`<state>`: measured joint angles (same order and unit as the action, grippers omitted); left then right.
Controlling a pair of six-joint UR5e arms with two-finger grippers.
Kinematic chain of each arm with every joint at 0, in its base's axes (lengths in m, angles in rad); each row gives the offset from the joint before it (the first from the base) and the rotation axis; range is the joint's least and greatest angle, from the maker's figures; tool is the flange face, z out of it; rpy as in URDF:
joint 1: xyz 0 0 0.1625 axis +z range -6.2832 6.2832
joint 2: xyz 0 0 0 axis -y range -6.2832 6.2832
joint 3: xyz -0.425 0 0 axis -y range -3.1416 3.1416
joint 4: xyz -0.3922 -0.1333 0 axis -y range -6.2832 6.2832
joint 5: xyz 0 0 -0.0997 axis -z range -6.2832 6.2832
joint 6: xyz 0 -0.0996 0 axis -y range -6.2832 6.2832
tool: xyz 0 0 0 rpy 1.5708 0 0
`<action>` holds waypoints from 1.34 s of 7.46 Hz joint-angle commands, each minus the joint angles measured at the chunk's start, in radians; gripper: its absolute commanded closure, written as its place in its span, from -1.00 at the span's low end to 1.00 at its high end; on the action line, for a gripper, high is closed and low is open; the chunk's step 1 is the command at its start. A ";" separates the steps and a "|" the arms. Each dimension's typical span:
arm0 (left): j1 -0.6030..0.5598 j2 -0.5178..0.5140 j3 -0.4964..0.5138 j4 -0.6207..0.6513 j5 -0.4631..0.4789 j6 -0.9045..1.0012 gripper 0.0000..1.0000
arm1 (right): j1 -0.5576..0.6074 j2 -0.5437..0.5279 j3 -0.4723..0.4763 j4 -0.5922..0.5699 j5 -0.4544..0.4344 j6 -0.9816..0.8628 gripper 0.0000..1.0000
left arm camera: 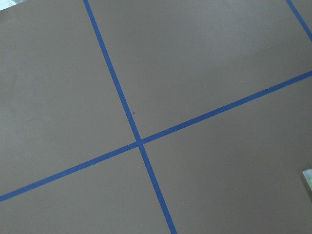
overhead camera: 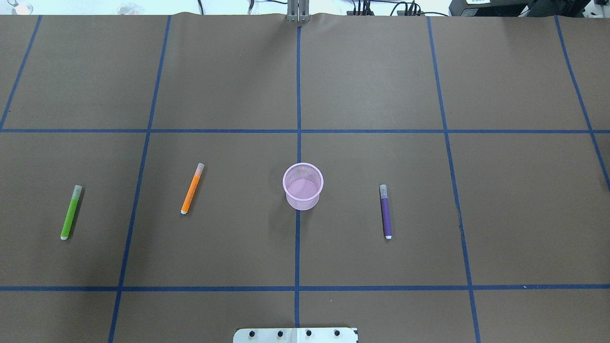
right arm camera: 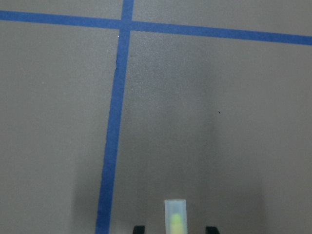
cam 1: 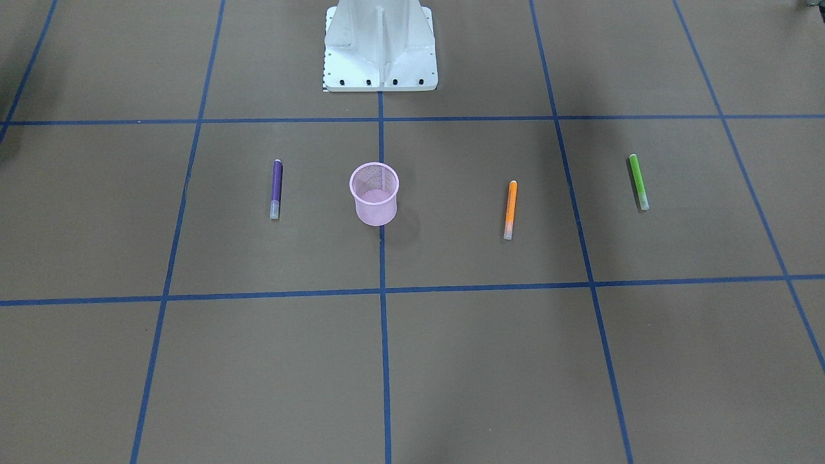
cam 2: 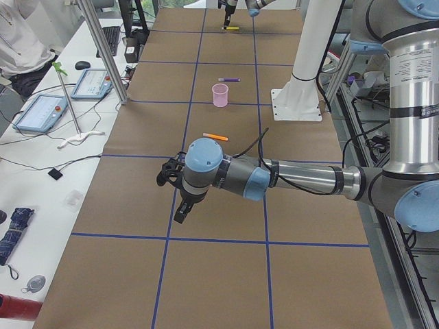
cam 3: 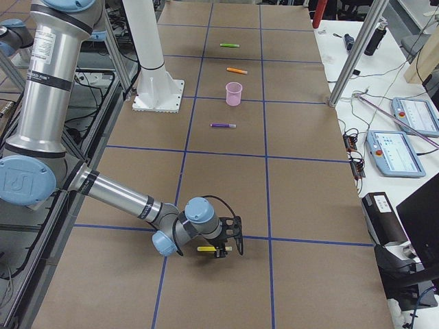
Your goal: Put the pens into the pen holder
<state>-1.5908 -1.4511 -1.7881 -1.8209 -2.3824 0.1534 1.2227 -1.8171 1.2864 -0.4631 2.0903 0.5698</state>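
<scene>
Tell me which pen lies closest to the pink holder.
The purple pen, on the robot's right of the pen holder; the orange pen and green pen lie farther off on the other side.

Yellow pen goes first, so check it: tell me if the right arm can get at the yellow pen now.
Probably yes: the right gripper hangs over the yellow pen, its fingers apart on either side, and nothing else lies near it.
</scene>
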 commanded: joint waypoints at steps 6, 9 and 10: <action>0.000 0.000 0.003 0.000 -0.001 0.000 -1.00 | -0.026 0.001 -0.010 -0.002 -0.007 -0.004 0.78; 0.002 0.000 0.003 0.000 0.000 0.000 -1.00 | -0.025 0.004 0.007 0.000 -0.003 -0.010 1.00; 0.002 -0.002 0.001 0.000 -0.001 -0.002 -1.00 | -0.025 0.013 0.049 0.000 -0.001 -0.010 1.00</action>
<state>-1.5896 -1.4516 -1.7858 -1.8208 -2.3826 0.1531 1.1973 -1.8123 1.2990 -0.4638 2.0870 0.5609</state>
